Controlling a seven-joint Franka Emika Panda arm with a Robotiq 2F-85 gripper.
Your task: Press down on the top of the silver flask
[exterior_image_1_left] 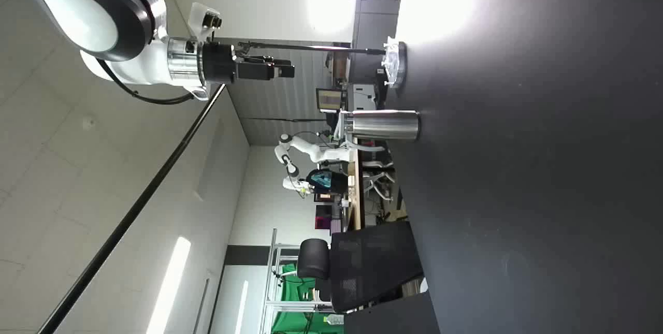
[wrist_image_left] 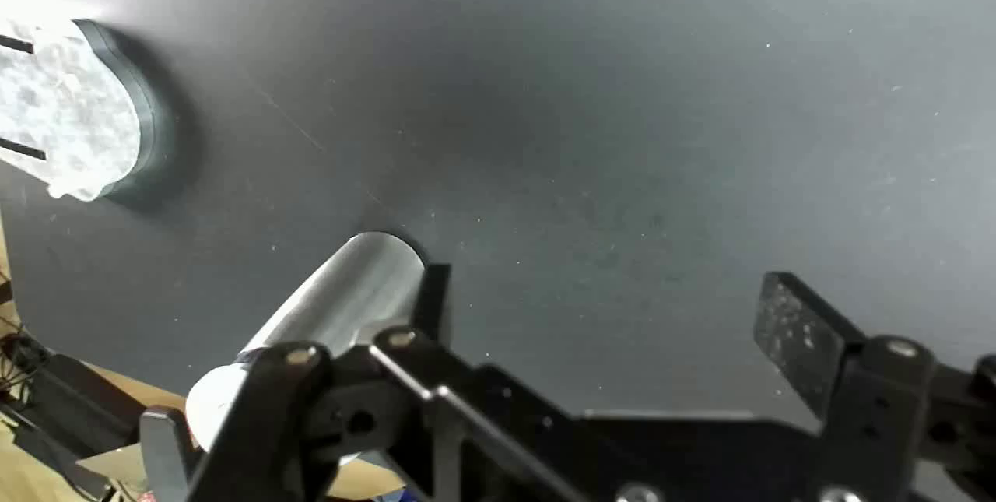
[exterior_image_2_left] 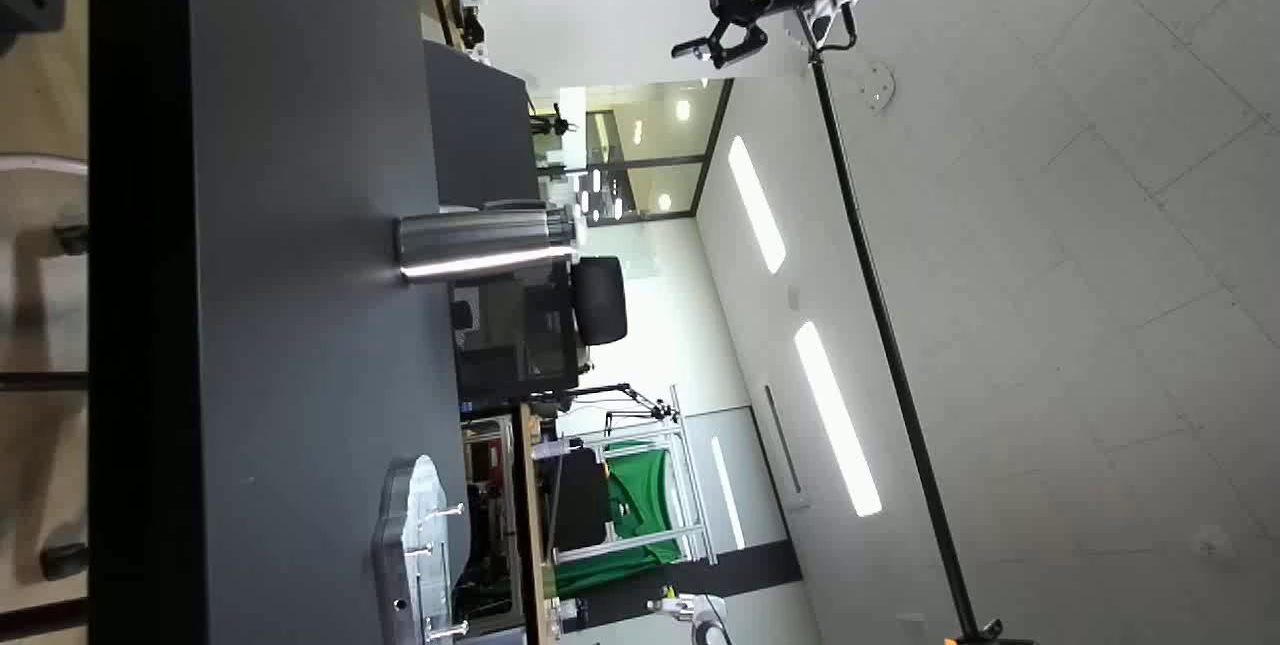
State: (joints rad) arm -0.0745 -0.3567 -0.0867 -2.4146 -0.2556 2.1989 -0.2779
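Both exterior views lie on their side. The silver flask (exterior_image_1_left: 386, 125) stands upright on the black table (exterior_image_1_left: 528, 178). It is a shiny metal cylinder with a pale top, and it also shows in an exterior view (exterior_image_2_left: 475, 245). In the wrist view the flask (wrist_image_left: 358, 284) is at lower left, partly hidden behind a finger. My gripper (exterior_image_1_left: 285, 69) is open and empty, higher than the flask's top and off to one side. It also shows in an exterior view (exterior_image_2_left: 678, 8) and in the wrist view (wrist_image_left: 607, 292), fingers wide apart over bare table.
A flat pale object with small pegs (exterior_image_1_left: 396, 62) lies on the table near the flask; it also shows in an exterior view (exterior_image_2_left: 420, 545) and the wrist view (wrist_image_left: 70, 105). A black office chair (exterior_image_1_left: 375, 261) stands beyond the table edge. A long black pole (exterior_image_1_left: 134, 209) crosses behind.
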